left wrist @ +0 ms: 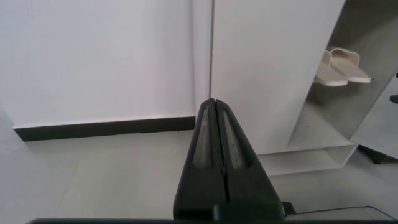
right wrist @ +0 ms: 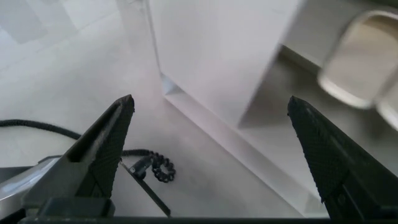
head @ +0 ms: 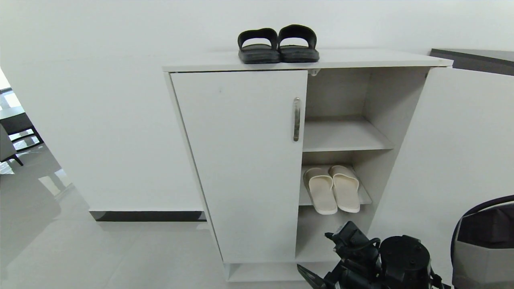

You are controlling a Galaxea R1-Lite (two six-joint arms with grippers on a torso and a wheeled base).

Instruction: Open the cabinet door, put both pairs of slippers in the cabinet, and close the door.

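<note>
Black jaws of the right gripper (right wrist: 210, 109) stand spread wide and empty, low over the pale floor (head: 100, 257) just before the foot of the cabinet (head: 192, 160). Judgement: the spread suits an arm that is free for the next pickup. A coiled cable (right wrist: 149, 165) lies on the floor beneath them.

Left gripper (left wrist: 214, 124): jaws pressed flat together, holding nothing, pointed toward the cabinet's lower corner from off to the side. Judgement: parked out of the way, since the working side is the right one.

Cabinet: open door (head: 453, 152) on the right is swung fully out, so the right-hand compartments are exposed. The closed door (head: 241, 160) on the left is flush, its metal handle (head: 296, 119) at the inner edge.

White slippers (head: 332, 188): side by side on the lower shelf, heels toward the robot and overhanging the shelf edge slightly. First pair counts as stowed.

Upper shelf (head: 341, 136): bare, a likely slot for the second pair.

Black slippers (head: 278, 45): paired, touching, on the cabinet top near its front edge, against the white wall (head: 120, 32). Not yet stowed.

Judgement: roughly half done. What is left is a high reach for the black pair, placing it, then shutting the door.
</note>
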